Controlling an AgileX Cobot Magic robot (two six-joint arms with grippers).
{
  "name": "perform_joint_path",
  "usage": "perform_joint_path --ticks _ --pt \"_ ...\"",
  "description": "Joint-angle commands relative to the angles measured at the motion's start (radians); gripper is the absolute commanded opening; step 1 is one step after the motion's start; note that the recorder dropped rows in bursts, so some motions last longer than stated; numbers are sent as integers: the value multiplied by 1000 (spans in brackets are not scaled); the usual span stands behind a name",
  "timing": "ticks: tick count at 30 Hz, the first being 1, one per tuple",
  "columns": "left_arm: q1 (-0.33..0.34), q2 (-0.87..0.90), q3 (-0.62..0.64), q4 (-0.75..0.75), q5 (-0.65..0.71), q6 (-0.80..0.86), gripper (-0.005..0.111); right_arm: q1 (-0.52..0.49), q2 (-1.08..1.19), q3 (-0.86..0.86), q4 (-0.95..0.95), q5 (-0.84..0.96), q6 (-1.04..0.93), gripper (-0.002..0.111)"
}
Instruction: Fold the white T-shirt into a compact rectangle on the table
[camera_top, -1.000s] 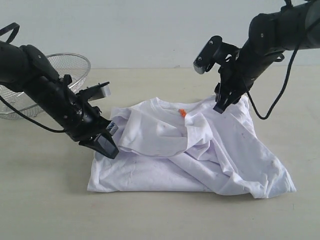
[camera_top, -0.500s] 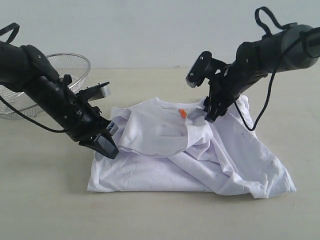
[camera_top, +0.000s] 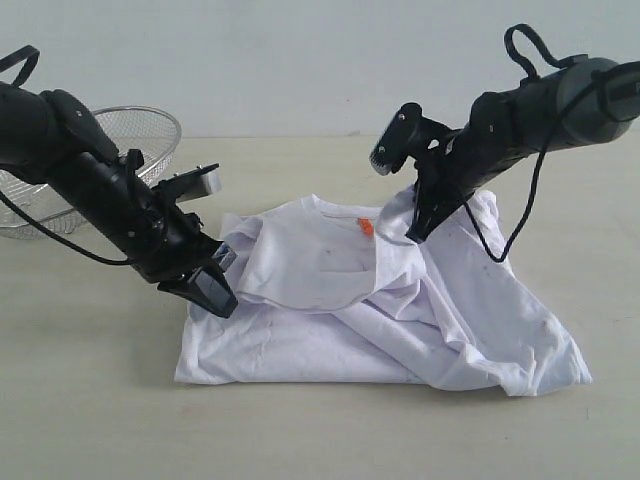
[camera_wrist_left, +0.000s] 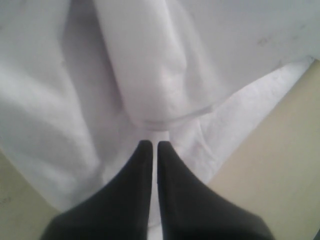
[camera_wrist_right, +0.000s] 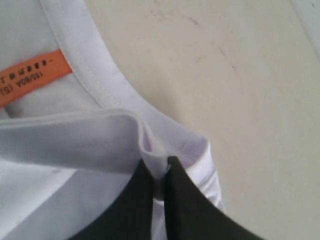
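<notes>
The white T-shirt (camera_top: 330, 300) lies crumpled and partly folded on the table (camera_top: 100, 420), its orange neck tag (camera_top: 366, 227) showing at the collar; no lettering is visible. My right gripper (camera_top: 416, 228) is shut on a fold of the shirt (camera_wrist_right: 75, 135) at the shoulder, beside the collar and tag (camera_wrist_right: 30, 77), and lifts it slightly. In the right wrist view the cloth sits pinched between that gripper's (camera_wrist_right: 159, 165) tips. My left gripper (camera_top: 218, 296) is shut over the shirt's left edge; its fingers (camera_wrist_left: 151, 144) leave only a thin slit, with white cloth (camera_wrist_left: 150, 60) beyond.
A silver wire-mesh basket (camera_top: 140, 130) stands at the back left, behind my left arm. Bare beige tabletop (camera_wrist_right: 240, 75) stretches past the collar, and in front of the shirt and on both sides of it.
My right gripper has moved left toward the collar and then pinched the shoulder fabric. The left arm has not moved.
</notes>
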Motion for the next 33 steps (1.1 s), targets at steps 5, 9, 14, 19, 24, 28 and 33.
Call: perform_joint_path --ticks 5,9,14,19,24,28,33 --pt "0 1 -5 -11 -7 6 4 1 -113 -7 1 33 98 0" --pt "0 1 -5 -11 -10 6 4 -5 -131 -7 -4 80 136 0" --pt "0 1 -5 -11 -10 6 4 -25 -131 -7 -48 96 342 0" --pt "0 1 -5 -11 -10 6 4 -63 -131 -7 -229 122 611 0" --pt "0 1 -5 -11 -10 6 4 -92 -131 -7 -465 147 851 0" --pt "0 1 -5 -11 -10 6 4 -92 -131 -7 -623 147 1033 0" --pt "0 1 -5 -11 -10 6 4 -92 -131 -7 -803 187 1221 0"
